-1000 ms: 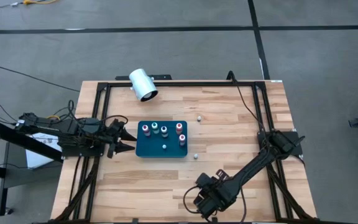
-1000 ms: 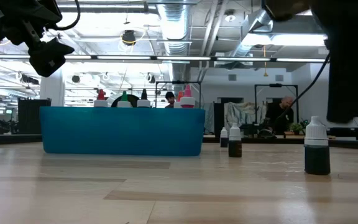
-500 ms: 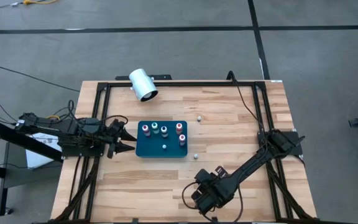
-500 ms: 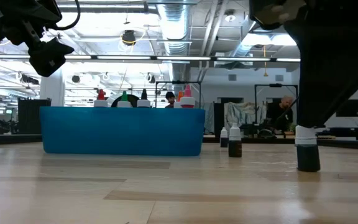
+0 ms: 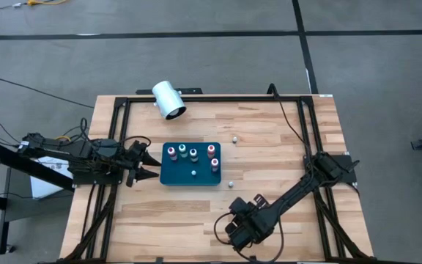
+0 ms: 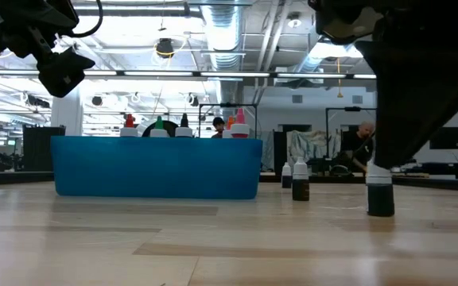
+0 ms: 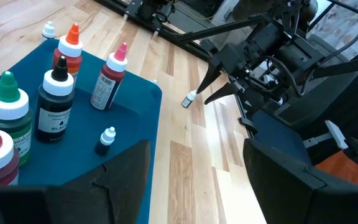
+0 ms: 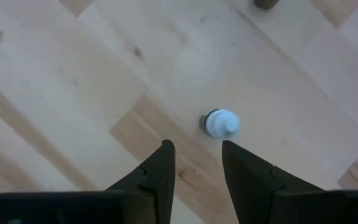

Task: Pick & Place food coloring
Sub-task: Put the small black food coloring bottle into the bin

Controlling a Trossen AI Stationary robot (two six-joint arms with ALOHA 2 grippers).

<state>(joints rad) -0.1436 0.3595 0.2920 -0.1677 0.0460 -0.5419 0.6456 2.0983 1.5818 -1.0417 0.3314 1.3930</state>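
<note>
black-capped bottle (image 7: 56,104) | label text too small to read

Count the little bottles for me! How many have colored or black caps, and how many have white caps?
Bottles with colored or black caps: 5
Bottles with white caps: 4
Total: 9

The counter (image 5: 269,158) is evenly and brightly lit from overhead, only faint shadows being cast beside the teal tray (image 5: 190,174), while glare from ceiling lights is seen behind that tray in the low view, where near foreground boards are blurred.
</note>
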